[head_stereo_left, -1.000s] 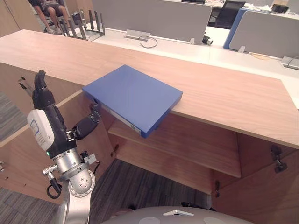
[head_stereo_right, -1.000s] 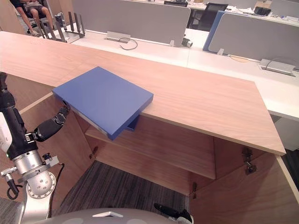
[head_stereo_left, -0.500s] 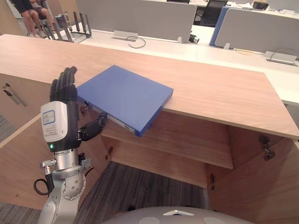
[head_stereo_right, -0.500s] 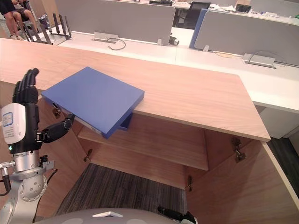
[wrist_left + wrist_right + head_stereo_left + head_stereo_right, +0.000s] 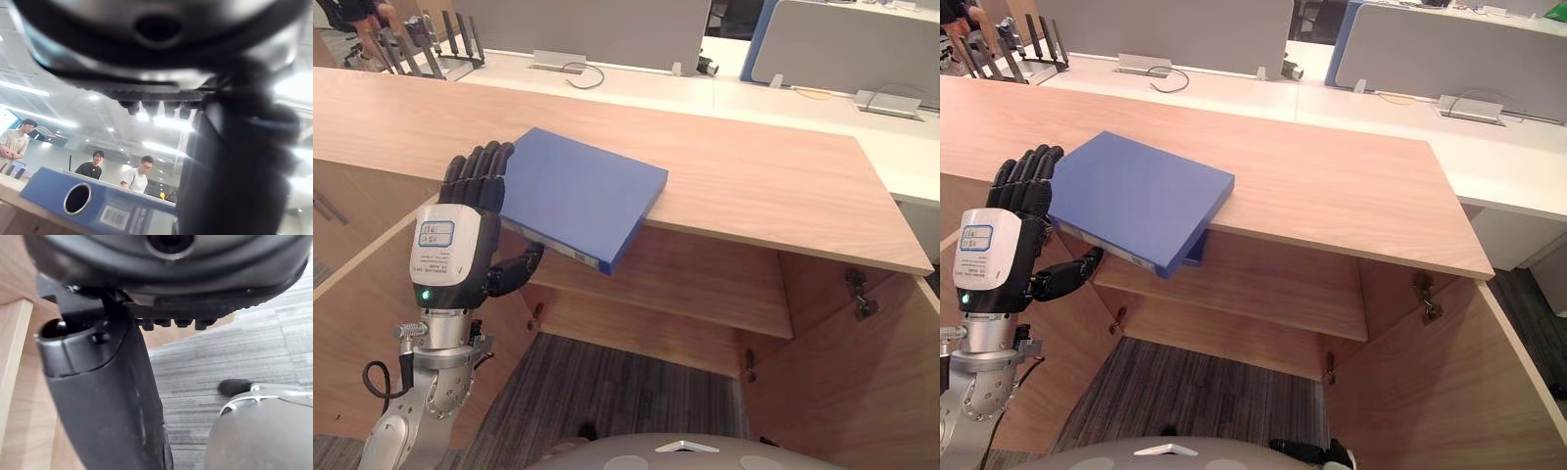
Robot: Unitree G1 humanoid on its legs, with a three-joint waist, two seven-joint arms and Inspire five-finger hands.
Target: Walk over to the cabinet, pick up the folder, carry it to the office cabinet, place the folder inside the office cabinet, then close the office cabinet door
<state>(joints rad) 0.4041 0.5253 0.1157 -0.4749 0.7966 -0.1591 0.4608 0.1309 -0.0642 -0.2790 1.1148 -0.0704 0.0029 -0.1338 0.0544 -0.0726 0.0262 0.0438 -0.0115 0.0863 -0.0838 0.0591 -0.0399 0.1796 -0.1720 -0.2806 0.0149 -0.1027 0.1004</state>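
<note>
A flat blue ring-binder folder (image 5: 578, 191) lies askew on the long light-wood bench (image 5: 764, 196) that tops the cabinet. Its near corner juts past the front edge, above the open cabinet's wooden shelf (image 5: 705, 294). The left robot hand (image 5: 460, 245) stands upright at the folder's left corner, spread. Its dark fingers (image 5: 478, 171) rise beside the folder's left edge and seem to touch it, though contact is hard to judge. The thumb (image 5: 522, 266) reaches under the overhanging spine without closing on it. The left wrist view shows that spine, with its round finger hole, just past the thumb. The right robot hand (image 5: 107, 396) hangs low over grey carpet (image 5: 254, 347), fingers relaxed, holding nothing
</note>
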